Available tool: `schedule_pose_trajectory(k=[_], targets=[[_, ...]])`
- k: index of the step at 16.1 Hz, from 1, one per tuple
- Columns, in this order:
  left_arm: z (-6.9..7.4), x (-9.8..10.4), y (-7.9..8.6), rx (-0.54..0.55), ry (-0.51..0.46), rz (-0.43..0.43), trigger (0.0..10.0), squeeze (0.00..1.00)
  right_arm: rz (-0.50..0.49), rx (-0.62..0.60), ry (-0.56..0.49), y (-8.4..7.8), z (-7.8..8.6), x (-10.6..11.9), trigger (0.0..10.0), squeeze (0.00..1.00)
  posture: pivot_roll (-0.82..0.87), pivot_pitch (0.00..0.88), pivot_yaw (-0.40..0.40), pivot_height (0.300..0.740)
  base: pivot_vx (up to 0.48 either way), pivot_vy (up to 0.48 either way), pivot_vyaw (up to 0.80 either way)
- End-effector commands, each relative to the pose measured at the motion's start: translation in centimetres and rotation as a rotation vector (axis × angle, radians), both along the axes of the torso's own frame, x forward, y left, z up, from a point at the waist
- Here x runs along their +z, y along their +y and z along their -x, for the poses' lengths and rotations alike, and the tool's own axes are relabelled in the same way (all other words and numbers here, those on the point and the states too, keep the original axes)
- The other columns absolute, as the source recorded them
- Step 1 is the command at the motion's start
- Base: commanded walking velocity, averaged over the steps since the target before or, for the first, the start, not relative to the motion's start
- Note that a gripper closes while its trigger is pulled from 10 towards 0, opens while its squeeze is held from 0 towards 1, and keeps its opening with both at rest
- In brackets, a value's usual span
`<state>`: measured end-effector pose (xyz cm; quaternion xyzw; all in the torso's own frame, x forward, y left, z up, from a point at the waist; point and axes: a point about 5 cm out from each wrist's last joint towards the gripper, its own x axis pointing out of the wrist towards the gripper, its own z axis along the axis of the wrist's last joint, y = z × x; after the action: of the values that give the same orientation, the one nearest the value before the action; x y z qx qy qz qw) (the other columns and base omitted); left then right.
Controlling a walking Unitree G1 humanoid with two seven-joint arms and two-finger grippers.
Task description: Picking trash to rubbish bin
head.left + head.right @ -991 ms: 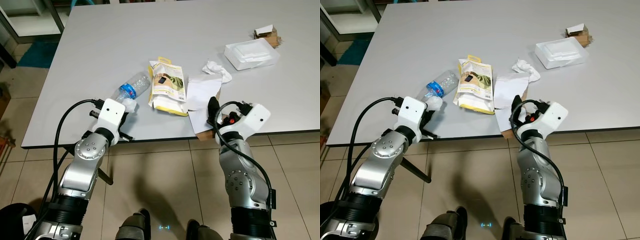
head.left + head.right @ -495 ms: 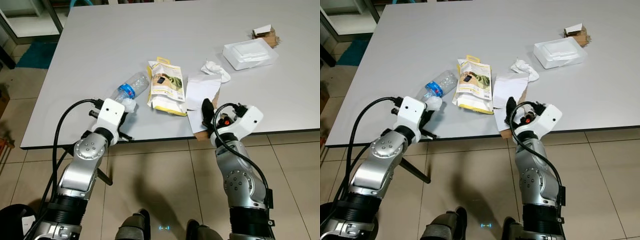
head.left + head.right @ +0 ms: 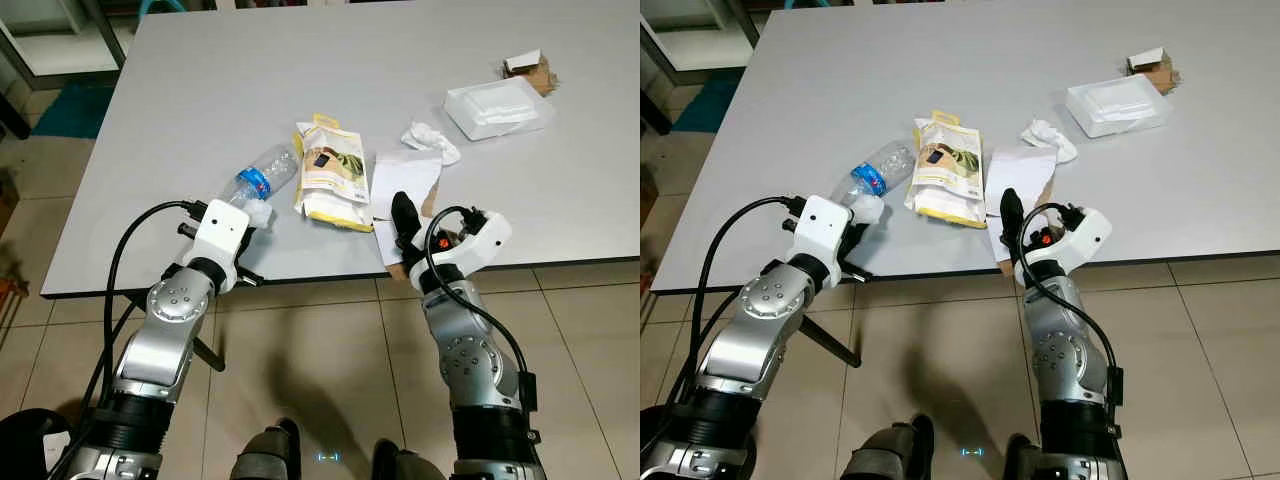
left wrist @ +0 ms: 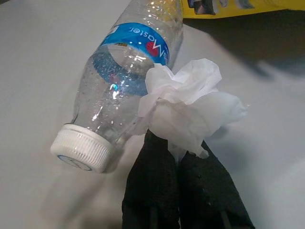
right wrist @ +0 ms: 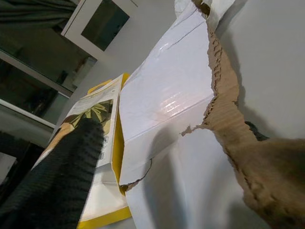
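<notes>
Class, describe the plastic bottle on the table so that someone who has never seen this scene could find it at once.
Start at the grey table and go to its near edge on the robot's left side. There, just left of the yellow snack bag, lies the plastic bottle on its side. It is clear, with a blue label and white cap, and the left gripper holds a white tissue against it.

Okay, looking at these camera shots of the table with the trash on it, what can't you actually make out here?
- Right hand: only one black finger shows in the eye and right wrist views, so open or shut is unclear.
- Torn cardboard: its near end is covered by the right hand and arm.
- Snack bag: print too small to read.
- Brown box: cut off by the clear plastic box in front.
- Left hand: fingertips hidden under the tissue beside the bottle.
</notes>
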<state>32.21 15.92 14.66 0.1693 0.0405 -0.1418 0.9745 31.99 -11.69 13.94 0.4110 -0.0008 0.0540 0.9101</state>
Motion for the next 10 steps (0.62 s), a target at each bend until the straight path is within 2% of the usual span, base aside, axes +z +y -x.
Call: schedule_pose_trajectory(k=[1,10], targets=[[0.2,0.2,0.1,-0.010,-0.003,-0.015,10.0,0.00,-0.135,0.025,0.063,2.2,0.1,-1.1,0.0,0.00,0.34,0.244,0.051,0.740,0.000,0.000,0.00],[0.2,0.3,0.0,-0.016,-0.004,-0.012,10.0,0.00,-0.140,-0.048,0.108,0.7,-0.1,-2.6,0.0,0.00,0.34,0.238,0.051,0.740,0.000,0.000,0.00]])
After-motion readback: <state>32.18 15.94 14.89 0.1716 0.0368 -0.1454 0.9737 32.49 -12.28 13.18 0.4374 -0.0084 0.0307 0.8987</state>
